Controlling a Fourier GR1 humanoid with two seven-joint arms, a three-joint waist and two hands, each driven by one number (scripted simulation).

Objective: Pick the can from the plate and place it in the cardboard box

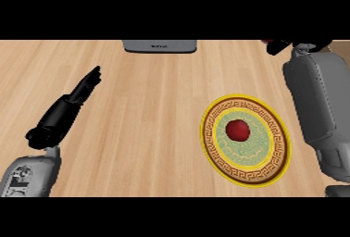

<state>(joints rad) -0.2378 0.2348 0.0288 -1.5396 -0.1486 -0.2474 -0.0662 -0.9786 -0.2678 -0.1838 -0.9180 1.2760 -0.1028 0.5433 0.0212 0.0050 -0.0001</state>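
Head view, as I read it from my station.

Surface: wooden counter (157, 120), pale planks, grain running near to far; it fills the whole view and I see nothing of the room beyond it.

Task item: plate (217, 139), yellow rim with a brown key-pattern band and green middle, right of centre. On its middle a dark red round shape (237, 130) (the can seen end-on, by my reading).

Far edge, centre: grey device (160, 46), only its near side showing.

Left hand (71, 104): black, fingers straight and held together, pointing up and away; it holds nothing and lies well apart from the plate.

Right forearm (318, 97): grey, running up the right edge just beside the plate.

Right hand (279, 45): only a dark part at the top right corner; whether its fingers are open or closed I cannot tell.
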